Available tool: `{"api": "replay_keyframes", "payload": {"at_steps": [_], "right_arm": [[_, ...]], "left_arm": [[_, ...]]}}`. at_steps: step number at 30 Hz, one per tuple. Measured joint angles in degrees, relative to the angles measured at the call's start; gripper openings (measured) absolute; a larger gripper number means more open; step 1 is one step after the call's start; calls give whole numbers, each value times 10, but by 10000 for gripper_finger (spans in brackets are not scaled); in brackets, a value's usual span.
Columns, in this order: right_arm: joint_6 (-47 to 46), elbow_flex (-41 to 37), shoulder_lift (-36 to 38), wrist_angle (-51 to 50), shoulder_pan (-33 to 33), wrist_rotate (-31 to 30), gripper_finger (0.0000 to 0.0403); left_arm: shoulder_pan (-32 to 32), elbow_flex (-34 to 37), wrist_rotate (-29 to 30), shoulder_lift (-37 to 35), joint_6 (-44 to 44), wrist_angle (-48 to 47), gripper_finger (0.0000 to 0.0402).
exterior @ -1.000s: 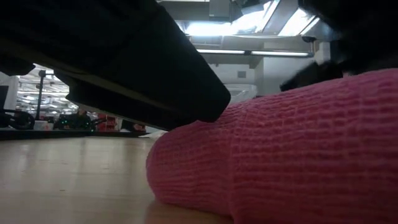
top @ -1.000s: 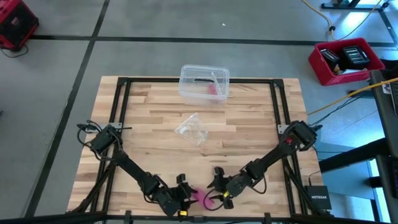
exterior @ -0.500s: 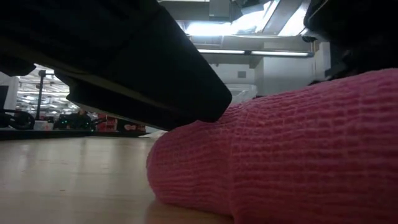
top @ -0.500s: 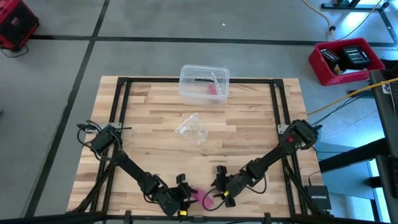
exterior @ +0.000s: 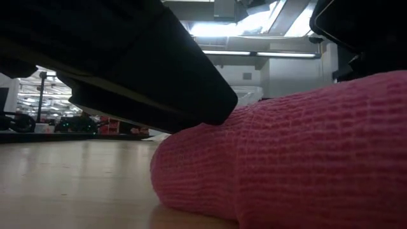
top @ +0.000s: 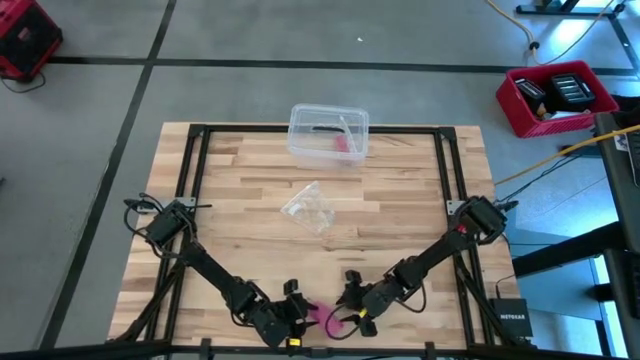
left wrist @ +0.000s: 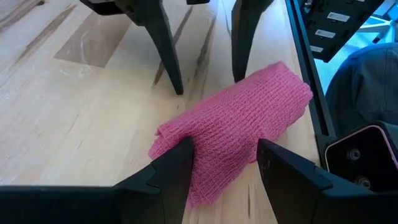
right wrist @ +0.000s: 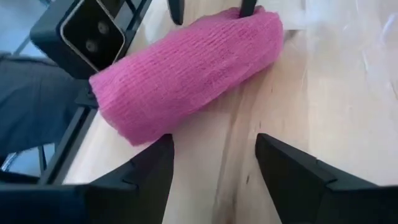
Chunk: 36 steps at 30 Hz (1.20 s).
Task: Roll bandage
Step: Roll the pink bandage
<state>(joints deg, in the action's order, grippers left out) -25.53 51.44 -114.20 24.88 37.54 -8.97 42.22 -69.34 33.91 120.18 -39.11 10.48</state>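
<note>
A workshop or robotics lab: a butcher-block counter (top: 400,190) in a black metal frame stands on a bare grey concrete floor (top: 250,90) marked with dark lines. Red bins (top: 555,97) of parts and loose cables (one yellow) lie around, and the low view shows strip ceiling lights (exterior: 254,53) over an open hall.

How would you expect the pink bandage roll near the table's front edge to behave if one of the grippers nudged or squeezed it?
The bandage looks like soft woven gauze, so it would probably squash rather than resist. Lying on its side as a loose cylinder, it may well roll when nudged. One end looks flattened and ragged, so it might start unwinding.
</note>
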Motion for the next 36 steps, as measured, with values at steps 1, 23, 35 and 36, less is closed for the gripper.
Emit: {"api": "replay_keyframes", "payload": {"at_steps": [1, 23, 35, 36], "right_arm": [[-8, 1, -3, 2, 0, 0, 232], [55, 0, 18, 74, -48, -144, 232], [30, 0, -18, 150, -59, -81, 232], [31, 1, -19, 167, -57, -75, 232]], "left_arm": [[0, 0, 0, 0, 0, 0, 175], [0, 0, 2, 0, 1, 2, 175], [0, 0, 4, 0, -1, 3, 175], [0, 0, 4, 0, 0, 4, 175]]}}
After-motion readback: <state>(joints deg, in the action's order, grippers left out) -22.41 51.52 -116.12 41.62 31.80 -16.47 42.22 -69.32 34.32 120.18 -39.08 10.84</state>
